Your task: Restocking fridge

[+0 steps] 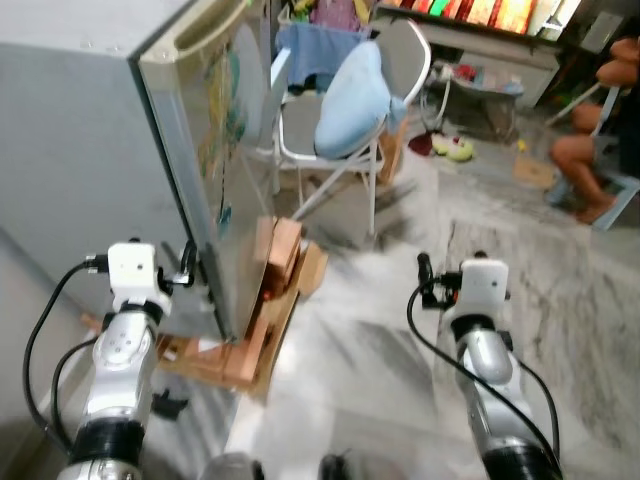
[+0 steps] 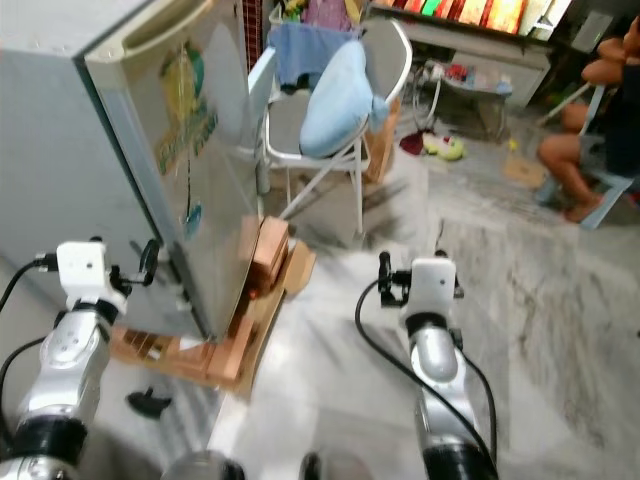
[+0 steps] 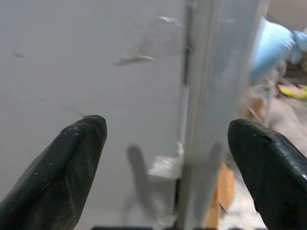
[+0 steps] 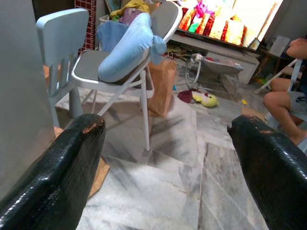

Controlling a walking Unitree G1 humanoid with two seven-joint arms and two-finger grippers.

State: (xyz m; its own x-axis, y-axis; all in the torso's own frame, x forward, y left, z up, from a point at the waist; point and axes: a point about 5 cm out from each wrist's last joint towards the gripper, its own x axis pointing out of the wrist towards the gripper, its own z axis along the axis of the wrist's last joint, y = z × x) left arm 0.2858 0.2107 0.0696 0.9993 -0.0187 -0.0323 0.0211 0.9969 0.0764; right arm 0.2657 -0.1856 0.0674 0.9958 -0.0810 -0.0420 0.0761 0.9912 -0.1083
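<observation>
Marble floor (image 1: 400, 330) in grey and white runs across a cluttered living room, with a lit TV screen above a low cabinet along the far wall. Largest of all is the fridge (image 1: 90, 150), a tall grey box on the robot's left, its door (image 1: 215, 150) closed and marked with faded stickers; it stands on a wooden pallet (image 1: 250, 340) with blocks of wood stacked at the front corner. Behind the fridge a grey folding chair (image 1: 340, 130) carries a pale blue cushion (image 1: 350, 95) leaning on its back, and a small light blue chair (image 4: 60, 28) stands next to it. A brown paper bag (image 4: 160, 86) sits by the folding chair's leg. On the far right a person's bare legs (image 1: 585, 150) show, seated on a low stool.

The left gripper (image 3: 168, 143) is raised close to the fridge's side, at the seam where the door edge meets the body, its fingers (image 3: 72, 163) spread wide and grasping nothing. The right gripper (image 4: 168, 143) is held out over the open floor, well apart from the fridge, its fingers (image 4: 67, 167) likewise released and empty. A yellow toy (image 4: 206, 99) lies on the floor beyond the chairs.
</observation>
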